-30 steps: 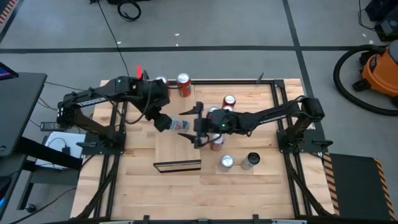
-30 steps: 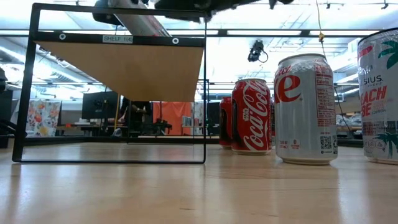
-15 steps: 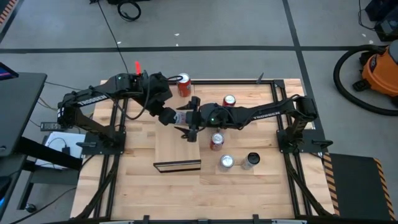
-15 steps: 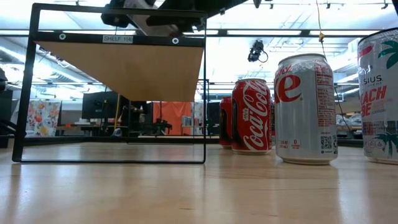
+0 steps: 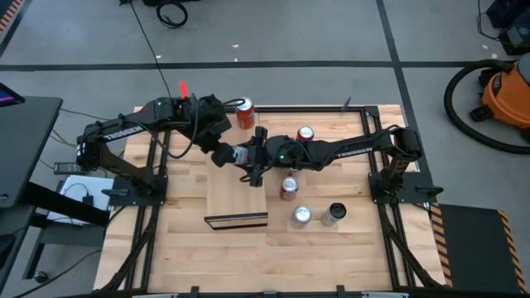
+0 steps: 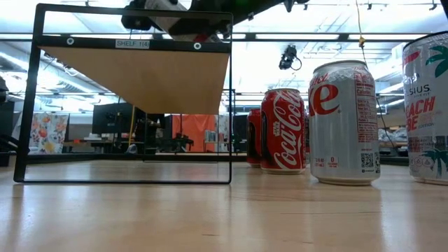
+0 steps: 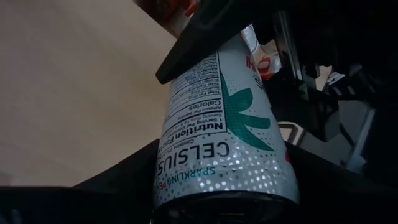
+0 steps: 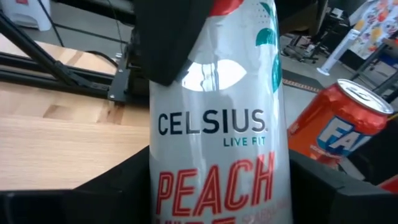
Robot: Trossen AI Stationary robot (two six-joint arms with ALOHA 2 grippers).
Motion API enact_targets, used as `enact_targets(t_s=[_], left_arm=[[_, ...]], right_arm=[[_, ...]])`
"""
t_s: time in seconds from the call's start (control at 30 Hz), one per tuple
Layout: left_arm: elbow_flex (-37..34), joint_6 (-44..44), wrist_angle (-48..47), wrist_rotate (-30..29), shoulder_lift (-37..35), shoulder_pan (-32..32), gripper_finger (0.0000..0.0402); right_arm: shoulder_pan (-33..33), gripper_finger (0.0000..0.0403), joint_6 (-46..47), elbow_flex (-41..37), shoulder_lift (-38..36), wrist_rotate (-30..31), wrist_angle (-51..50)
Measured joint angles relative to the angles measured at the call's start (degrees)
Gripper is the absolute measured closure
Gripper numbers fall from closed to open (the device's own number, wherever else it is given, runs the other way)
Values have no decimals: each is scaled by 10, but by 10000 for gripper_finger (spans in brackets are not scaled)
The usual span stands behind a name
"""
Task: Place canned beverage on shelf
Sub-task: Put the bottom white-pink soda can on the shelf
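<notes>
Cans and arms, as I see them from my station, left to right. My left gripper (image 5: 222, 155) holds the white Celsius can (image 5: 238, 155) by one end, above the far end of the shelf (image 5: 235, 195), with its fingers clamped on it. The can lies on its side in the air, not on the shelf. My right gripper (image 5: 254, 156) grasps the same can from the other end, fingers closed on it. Behind stands an orange Fanta can (image 5: 245, 112). To the right stand two red cans and two silver cans (image 5: 301, 216) on the table (image 5: 348, 141).
</notes>
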Motion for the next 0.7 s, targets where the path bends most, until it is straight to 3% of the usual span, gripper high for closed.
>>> enact_targets(t_s=[0.17, 0.37, 0.6, 0.7], left_arm=[[0, 50, 8, -29, -1, -1, 89], [0, 108, 39, -49, -6, 1, 84], [0, 236, 52, -204, -49, -18, 84], [-19, 280, 100, -232, -89, -38, 84]], right_arm=[[-1, 137, -2, -1, 0, -4, -13], [-4, 127, -3, -1, 0, -3, -42], [-14, 127, 2, -1, -9, 3, -89], [-23, 127, 13, -1, -12, 2, -114]])
